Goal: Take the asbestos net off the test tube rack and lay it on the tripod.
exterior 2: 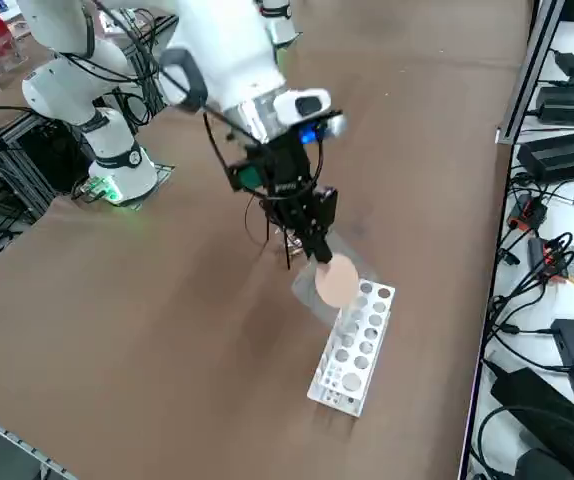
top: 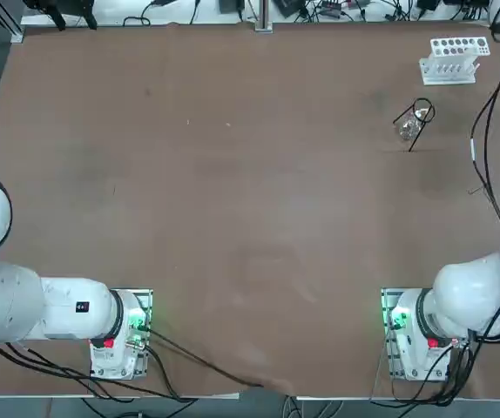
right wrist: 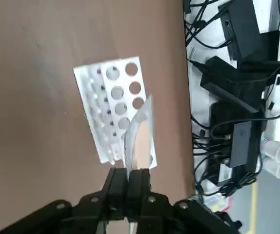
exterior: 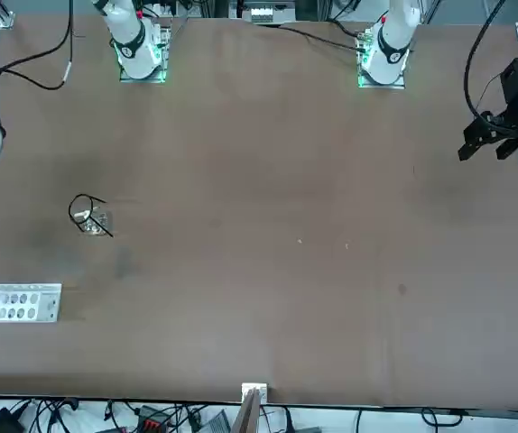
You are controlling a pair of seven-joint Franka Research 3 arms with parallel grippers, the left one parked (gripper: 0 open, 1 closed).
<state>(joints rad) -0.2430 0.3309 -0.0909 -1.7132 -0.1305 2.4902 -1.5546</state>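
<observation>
"State of the right gripper (right wrist: 131,171)?"
"Jaws closed on the asbestos net (exterior 2: 337,282), gripping it near one edge. The pale round patch faces the right side camera; the wrist view shows the mesh nearly edge-on."

"Location of the net?"
"In the right gripper's jaws, overlapping one end of the test tube rack (exterior 2: 353,352) in the right side view. Whether the two touch, I cannot tell."

"Condition of the rack?"
"White, two rows of round holes, resting on the tabletop (top: 233,218)."

"And the tripod (top: 423,99)?"
"On the tabletop, near the rack but apart from it, on the side toward the arm bases. The net is not on it. A clear glass object (top: 408,130) sits among its thin dark legs."
</observation>
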